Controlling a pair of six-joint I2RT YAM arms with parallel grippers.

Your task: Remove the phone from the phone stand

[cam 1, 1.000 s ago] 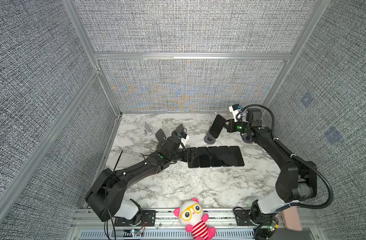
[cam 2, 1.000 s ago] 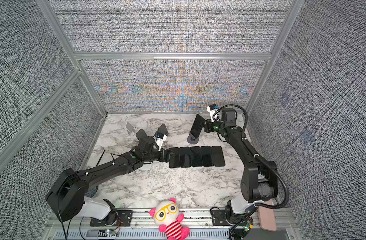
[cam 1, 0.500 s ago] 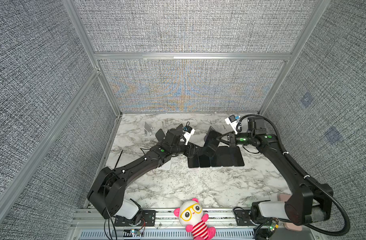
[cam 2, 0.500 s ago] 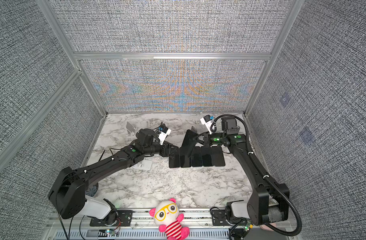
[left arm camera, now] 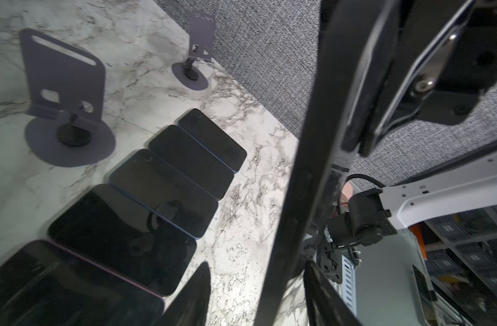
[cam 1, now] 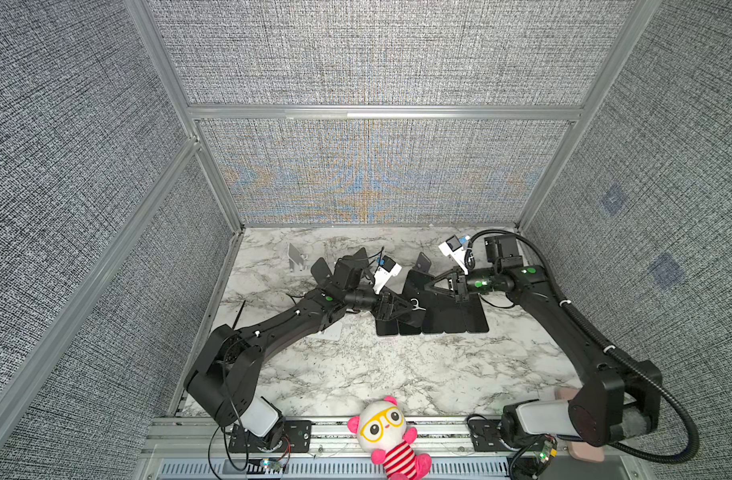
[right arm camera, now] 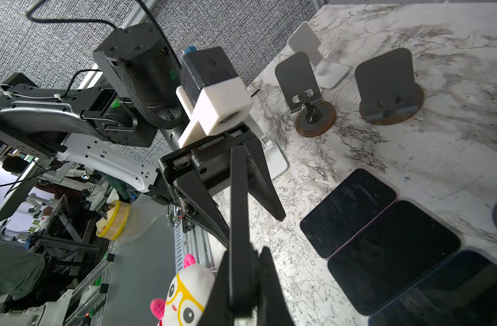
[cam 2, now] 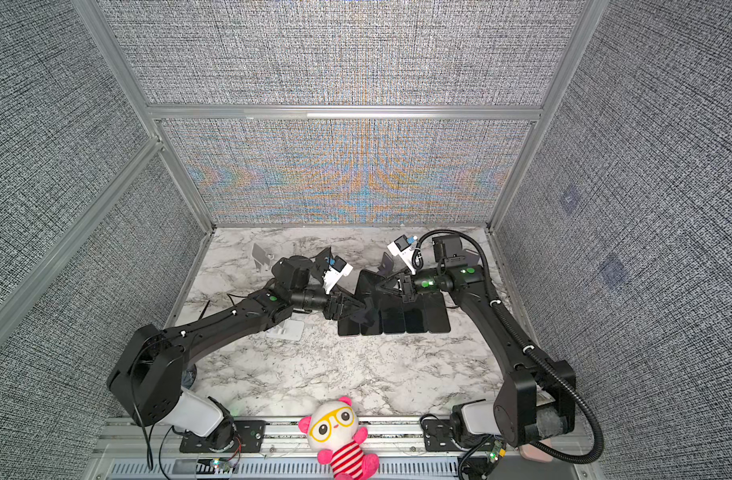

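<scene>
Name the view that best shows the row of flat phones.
Left wrist: the row of flat phones shows all five, large, side by side. In both top views the row is small and partly covered by the held phone. Right wrist catches only three, cropped.

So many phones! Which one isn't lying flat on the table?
The phone held on edge in the right gripper, up off the table. The five other phones lie flat, side by side in a row.
</scene>
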